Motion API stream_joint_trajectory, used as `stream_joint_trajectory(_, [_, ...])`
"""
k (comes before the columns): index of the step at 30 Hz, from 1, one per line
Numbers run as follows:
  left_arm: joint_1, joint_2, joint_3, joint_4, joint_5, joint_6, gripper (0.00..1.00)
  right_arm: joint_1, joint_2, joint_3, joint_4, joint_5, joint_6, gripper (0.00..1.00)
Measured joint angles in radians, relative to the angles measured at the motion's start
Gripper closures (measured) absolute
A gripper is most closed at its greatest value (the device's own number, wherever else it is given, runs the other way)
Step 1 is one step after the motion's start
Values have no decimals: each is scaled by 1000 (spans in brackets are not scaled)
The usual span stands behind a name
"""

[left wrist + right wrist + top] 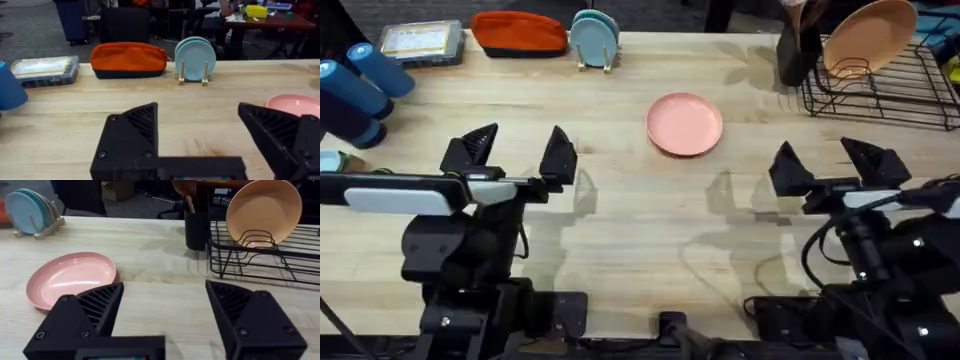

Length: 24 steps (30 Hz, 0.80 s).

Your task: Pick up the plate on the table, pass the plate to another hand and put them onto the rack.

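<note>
At upper centre of the overhead view the pink plate (685, 124) lay flat on the table (620, 220); at upper right a peach plate (870, 38) stood in the rack (880, 92); left gripper (516, 152) and right gripper (838, 164) gaped empty.

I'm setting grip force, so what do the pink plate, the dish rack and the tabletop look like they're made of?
The round matte pink plate looks like plastic or melamine: even colour, dull sheen, though glazed ceramic can't be ruled out. The black wire dish rack seems to be coated metal, judging by its thin bent rods. The light plank table shows wood grain and seams, possibly laminate.
</note>
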Motion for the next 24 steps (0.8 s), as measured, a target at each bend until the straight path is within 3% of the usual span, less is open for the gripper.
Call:
stream_joint_trajectory(8, [0, 22, 48, -2, 23, 0, 7, 0, 13, 110, -62, 4, 0, 3])
stream_joint_trajectory(14, [0, 189, 178, -6, 23, 0, 7, 0, 130, 250, -58, 4, 0, 3])
stream_joint_trajectory(17, [0, 307, 274, -7, 23, 0, 7, 0, 246, 337, -59, 3, 0, 4])
stream_joint_trajectory(19, [0, 569, 512, -47, 30, 0, 7, 0, 524, 587, -205, -43, 1, 4])
stream_joint_trajectory(24, [0, 746, 720, -191, 50, 0, 7, -1, 743, 816, -393, -87, 3, 4])
